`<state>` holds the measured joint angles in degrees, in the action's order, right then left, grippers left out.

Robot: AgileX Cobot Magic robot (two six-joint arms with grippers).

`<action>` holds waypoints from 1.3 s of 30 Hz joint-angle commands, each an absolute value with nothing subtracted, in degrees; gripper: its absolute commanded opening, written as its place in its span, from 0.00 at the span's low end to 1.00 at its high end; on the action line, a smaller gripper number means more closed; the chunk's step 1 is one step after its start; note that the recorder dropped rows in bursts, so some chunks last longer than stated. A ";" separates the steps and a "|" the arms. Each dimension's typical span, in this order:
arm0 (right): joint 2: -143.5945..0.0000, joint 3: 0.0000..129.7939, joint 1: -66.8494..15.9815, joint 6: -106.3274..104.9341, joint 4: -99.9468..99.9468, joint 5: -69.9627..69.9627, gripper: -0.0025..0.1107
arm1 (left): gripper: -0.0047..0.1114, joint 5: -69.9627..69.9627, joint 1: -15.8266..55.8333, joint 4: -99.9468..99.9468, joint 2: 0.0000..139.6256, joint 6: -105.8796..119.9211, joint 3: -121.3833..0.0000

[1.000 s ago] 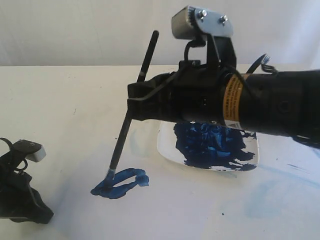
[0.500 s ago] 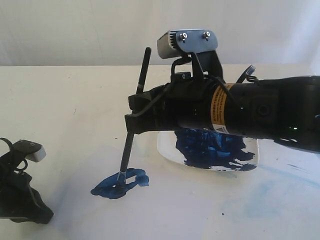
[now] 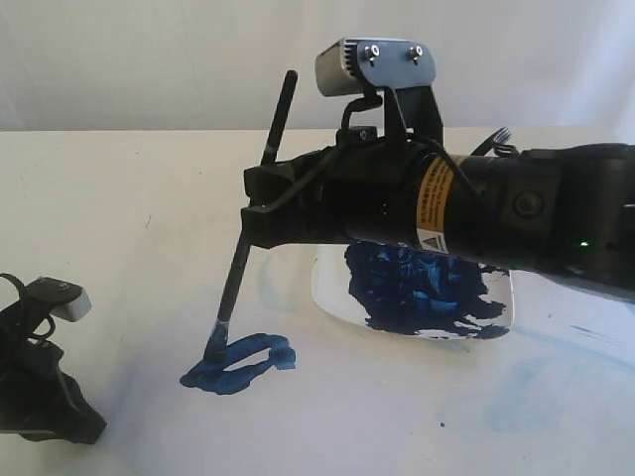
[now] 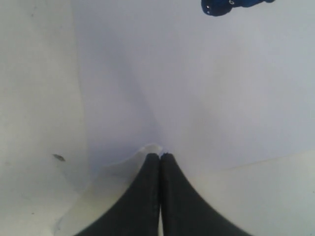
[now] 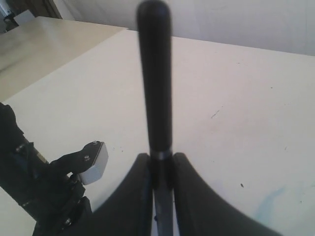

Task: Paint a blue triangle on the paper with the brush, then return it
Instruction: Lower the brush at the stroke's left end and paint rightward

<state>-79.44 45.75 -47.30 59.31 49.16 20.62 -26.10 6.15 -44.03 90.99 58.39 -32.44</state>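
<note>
Brush (image 3: 234, 281) tip on blue triangle (image 3: 228, 380), beside paint-covered plate (image 3: 326, 294)

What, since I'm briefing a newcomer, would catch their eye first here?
The big black right end effector fills the centre of the exterior view, shut on the brush, whose tip touches the blue triangle below. To the triangle's right lies a white plate smeared with dark blue paint.

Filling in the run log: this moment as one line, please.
right hand: shut on brush | brush tip: on blue triangle | left hand: shut on paper edge
</note>
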 commanded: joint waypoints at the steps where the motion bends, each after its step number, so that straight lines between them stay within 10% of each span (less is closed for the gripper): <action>1: -79.54 46.07 -47.41 57.95 48.31 20.20 0.02 | 0.04 -27.48 6.66 -44.83 90.98 58.53 -31.98; 39: -83.46 45.95 -47.41 57.02 48.19 15.57 0.02 | 0.04 -26.72 6.66 -44.83 90.98 58.53 -31.98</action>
<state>-83.37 45.75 -47.30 57.45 48.29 16.77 -25.89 6.15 -44.03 90.99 58.39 -32.44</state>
